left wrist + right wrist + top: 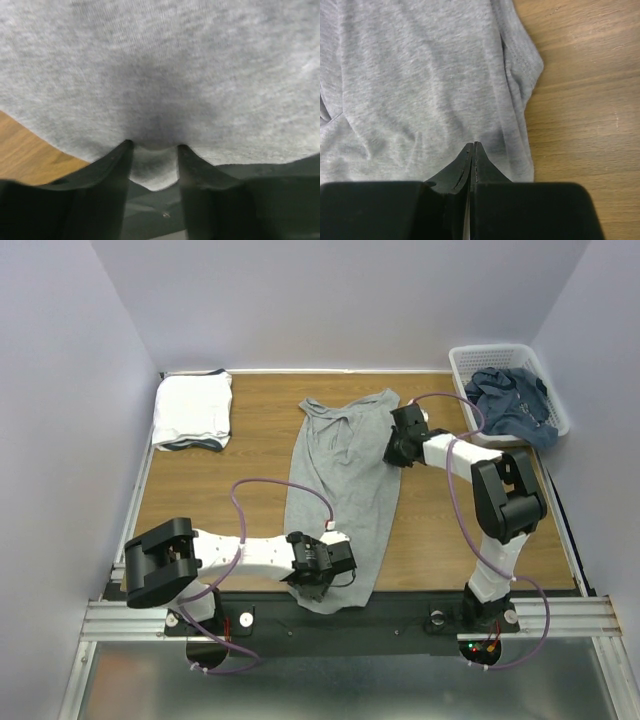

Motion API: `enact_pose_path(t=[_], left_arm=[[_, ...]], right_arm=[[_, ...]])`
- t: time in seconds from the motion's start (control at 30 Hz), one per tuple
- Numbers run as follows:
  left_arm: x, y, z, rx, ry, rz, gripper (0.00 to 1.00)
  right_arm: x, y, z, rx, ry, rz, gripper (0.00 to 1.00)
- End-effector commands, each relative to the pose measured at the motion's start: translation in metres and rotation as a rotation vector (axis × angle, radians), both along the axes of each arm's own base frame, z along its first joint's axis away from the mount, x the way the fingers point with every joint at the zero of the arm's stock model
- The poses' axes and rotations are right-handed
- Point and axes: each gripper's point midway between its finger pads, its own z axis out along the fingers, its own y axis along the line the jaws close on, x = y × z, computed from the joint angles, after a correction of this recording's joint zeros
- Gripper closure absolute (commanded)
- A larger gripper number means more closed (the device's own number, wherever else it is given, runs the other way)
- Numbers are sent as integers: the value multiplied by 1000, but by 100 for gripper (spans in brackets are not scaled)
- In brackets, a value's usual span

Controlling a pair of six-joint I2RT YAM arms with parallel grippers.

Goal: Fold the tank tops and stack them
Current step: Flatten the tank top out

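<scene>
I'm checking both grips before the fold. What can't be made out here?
- Left wrist: whether the left gripper grips the grey tank top; close-up blur.
- Right wrist: whether the shut right gripper pinches cloth; fingertips hide it.
- Top view: how many tops in the white stack; folds hide them.

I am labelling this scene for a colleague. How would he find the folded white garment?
On the brown wooden table, go to the far left corner. There lies a folded white knit top, a neat square pile. The grey tank top in the middle lies spread out and the blue garment in the white plastic basket is crumpled; only this one is folded.
</scene>
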Motion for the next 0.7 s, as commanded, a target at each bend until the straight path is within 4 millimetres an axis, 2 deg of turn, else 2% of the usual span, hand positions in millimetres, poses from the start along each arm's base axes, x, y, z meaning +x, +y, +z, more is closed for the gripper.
enact_pose_path(t=[0.0, 0.07, 0.1, 0.13, 0.17, 0.23, 0.33, 0.43, 0.5, 0.53, 0.57, 0.63, 0.67], left_arm=[[13, -4, 7, 20, -70, -3, 55], [18, -7, 10, 26, -91, -3, 67], [19, -7, 13, 36, -96, -3, 80], [24, -15, 22, 17, -114, -5, 87], [25, -16, 28, 19, -121, -6, 100], [29, -21, 40, 9, -139, -9, 100], [43, -40, 75, -59, -174, -3, 100], [53, -46, 98, -119, -177, -5, 100], [75, -46, 118, -184, -196, 29, 100], [80, -46, 123, -212, -186, 33, 100], [99, -37, 130, -237, -195, 85, 100], [116, -37, 140, -282, -207, 85, 100], [124, -34, 143, -305, -193, 99, 100]], right_arm=[[6, 7, 27, 23, -75, 26, 100], [1, 6, 36, 31, -89, 30, 100], [-4, 5, 35, 34, -84, 34, 99], [-5, 5, 46, 45, -106, 37, 100], [-8, 5, 50, 49, -111, 43, 99], [-15, 3, 56, 52, -123, 46, 99], [-31, -2, 68, 62, -145, 55, 96], [-48, -4, 74, 81, -154, 75, 92], [-62, -3, 79, 109, -163, 87, 88], [-66, -3, 82, 118, -168, 92, 86], [-71, -3, 84, 127, -172, 95, 83], [-83, -5, 91, 153, -189, 99, 76], [-92, 1, 93, 183, -183, 126, 74]])
